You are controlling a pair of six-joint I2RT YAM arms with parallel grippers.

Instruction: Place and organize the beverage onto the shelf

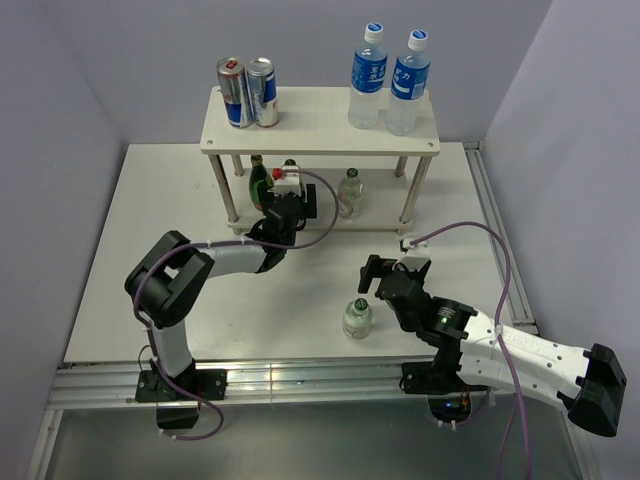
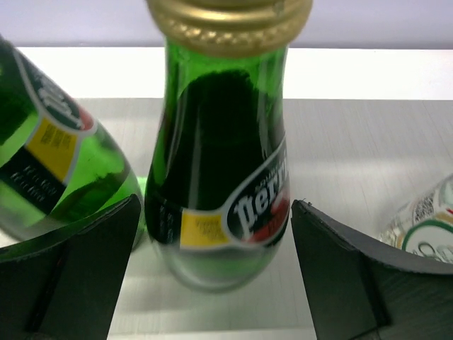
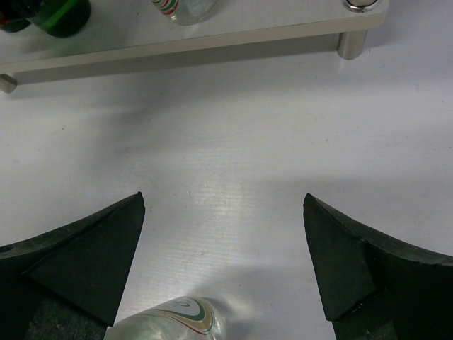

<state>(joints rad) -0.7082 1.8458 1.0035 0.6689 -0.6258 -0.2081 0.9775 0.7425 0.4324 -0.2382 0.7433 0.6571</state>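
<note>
On the white table (image 1: 150, 300), the cream-white two-tier shelf (image 1: 320, 135) stands toward the far side. The left gripper (image 2: 214, 212) reaches onto its lower board, jaws parted either side of an upright green glass bottle with a gold cap (image 2: 212, 142). The right gripper (image 3: 223, 202) gapes wide and empty over the table, with a small clear glass bottle (image 1: 357, 318) just beside it.

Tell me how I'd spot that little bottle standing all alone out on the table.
Start at the cream-white two-tier shelf at the back of the white table. Come forward off it onto the tabletop: the small clear bottle stands there, upright. Unlike every other drink, it is not on the shelf.
</note>
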